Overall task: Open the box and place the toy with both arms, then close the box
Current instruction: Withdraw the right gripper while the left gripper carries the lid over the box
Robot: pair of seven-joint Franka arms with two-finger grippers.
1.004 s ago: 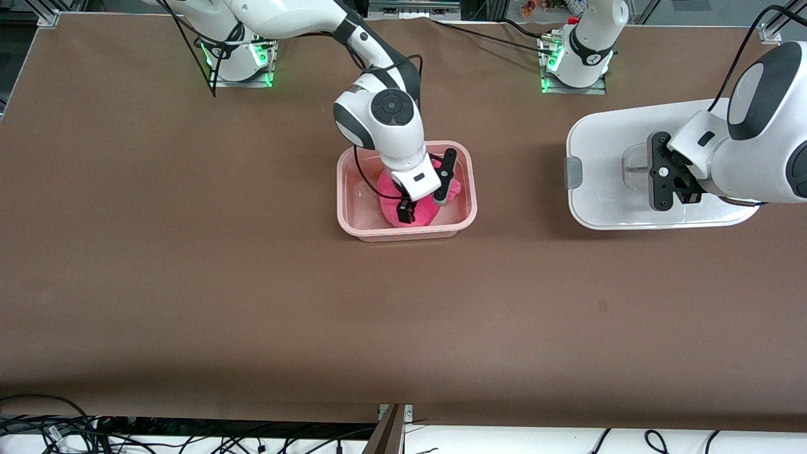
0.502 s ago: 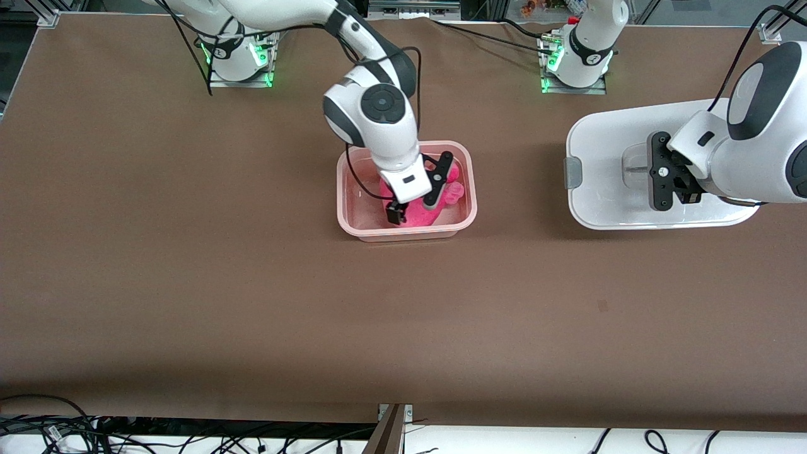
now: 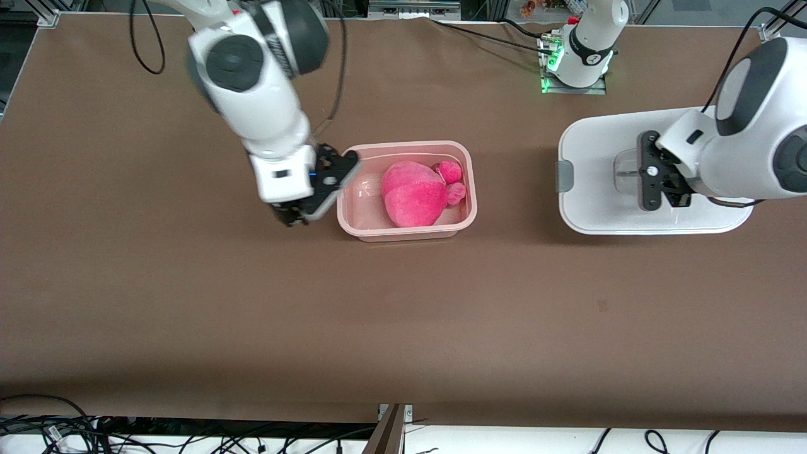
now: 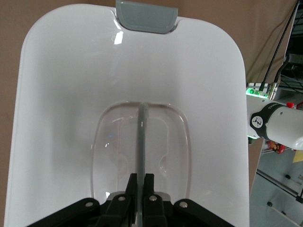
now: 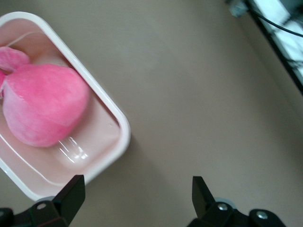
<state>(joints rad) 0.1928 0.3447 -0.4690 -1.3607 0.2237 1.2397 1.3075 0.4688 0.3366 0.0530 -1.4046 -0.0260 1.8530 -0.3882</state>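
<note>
left end effector clamps lid handle | right end effector released | brown table

Pink toy lying in open box on tabletop; right gripper jaws spread wide.

Box: translucent pinkish plastic, smooth, glossy w/ highlights on the floor. Toy: hot-pink plush cloth, fuzzy, matt. Lid: white plastic, smooth, glossy; grey matt plastic clip; clear plastic recessed handle area. Worktop: brown, matt, looks like paper or felt sheet. Arms: white glossy plastic shells, dark grey matt joints.
</note>
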